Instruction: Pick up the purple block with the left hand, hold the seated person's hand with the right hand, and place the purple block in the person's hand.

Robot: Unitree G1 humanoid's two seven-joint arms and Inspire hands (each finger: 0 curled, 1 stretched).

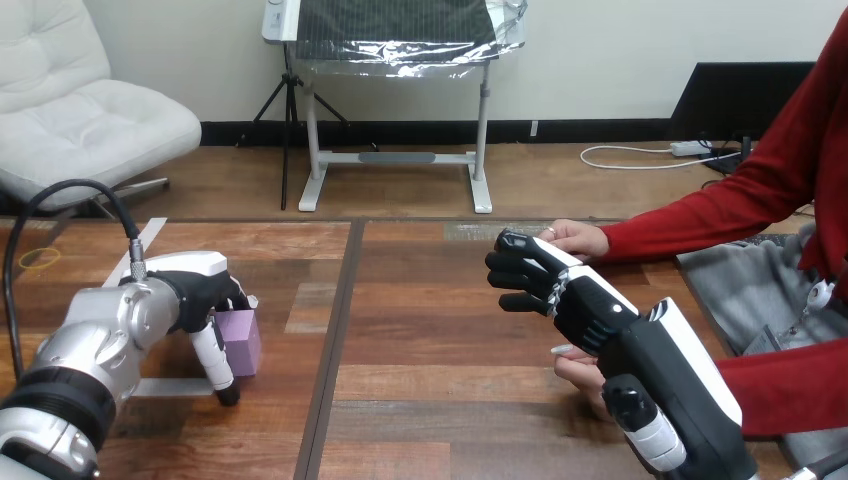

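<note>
Wooden table [430,330] bears purple block [243,338], left robot hand [195,287] open around it.

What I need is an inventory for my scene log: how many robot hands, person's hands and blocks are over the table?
Robot hands: 2 (left hand, right hand)
Person's hands: 2 (person's far hand, person's near hand)
Blocks: 1 (purple block)
Total: 5
</note>
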